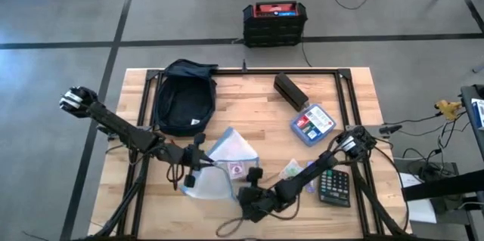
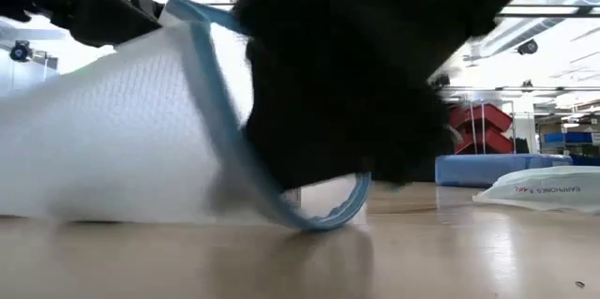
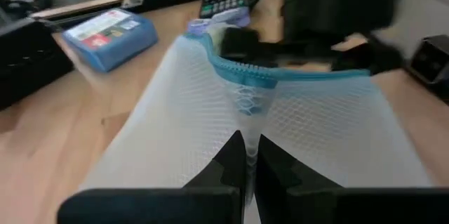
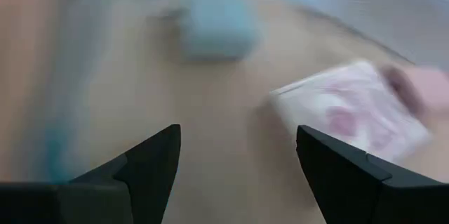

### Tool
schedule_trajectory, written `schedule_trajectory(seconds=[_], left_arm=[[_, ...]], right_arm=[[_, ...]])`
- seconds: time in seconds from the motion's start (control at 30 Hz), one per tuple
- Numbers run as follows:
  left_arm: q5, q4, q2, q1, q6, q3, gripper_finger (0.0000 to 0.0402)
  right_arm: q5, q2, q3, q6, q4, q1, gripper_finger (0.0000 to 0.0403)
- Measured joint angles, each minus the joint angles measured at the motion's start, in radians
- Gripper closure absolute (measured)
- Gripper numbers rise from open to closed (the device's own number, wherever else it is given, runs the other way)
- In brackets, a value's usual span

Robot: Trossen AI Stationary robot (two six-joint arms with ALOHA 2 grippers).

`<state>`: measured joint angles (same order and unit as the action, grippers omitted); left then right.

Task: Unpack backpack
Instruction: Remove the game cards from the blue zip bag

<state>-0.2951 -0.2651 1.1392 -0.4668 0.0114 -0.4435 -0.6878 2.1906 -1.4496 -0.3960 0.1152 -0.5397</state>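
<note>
1. Far left, the backpack (image 1: 181, 97) lies flat at the back-left of the surface (image 1: 257, 105), close beside the left arm. It looks soft and floppy, so it should sag when lifted; the rim of its opening or a strap looks the best place to take hold.
2. The left tool (image 1: 198, 164) is down at the front of the surface, its fingers (image 3: 235, 157) pressed together, pinching a white mesh pouch (image 3: 280, 126) with a blue zipper edge.
3. Just right of it, the right tool (image 1: 253, 184) is low near the pouch, fingers (image 4: 151, 161) spread wide over bare wood, holding nothing. A small pink-and-white packet (image 4: 351, 115) lies just ahead of it.
4. Further right, a calculator (image 1: 333, 186) sits at the front, with a blue box (image 1: 311, 124) and a dark bar-shaped item (image 1: 290, 90) behind it.
</note>
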Motion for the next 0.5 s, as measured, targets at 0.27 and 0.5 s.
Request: schedule_trajectory(seconds=[0.27,0.5], left_arm=[[0.043,0.012,0.048,-0.008,0.025,0.001,0.0402],[0.043,0.051,0.081,-0.008,0.059,0.001,0.0402]], right_arm=[[-0.14,0.0,0.017,-0.176,-0.081,0.033,0.0161],[-0.039,0.013,0.039,-0.246,-0.038,0.05,0.0179]])
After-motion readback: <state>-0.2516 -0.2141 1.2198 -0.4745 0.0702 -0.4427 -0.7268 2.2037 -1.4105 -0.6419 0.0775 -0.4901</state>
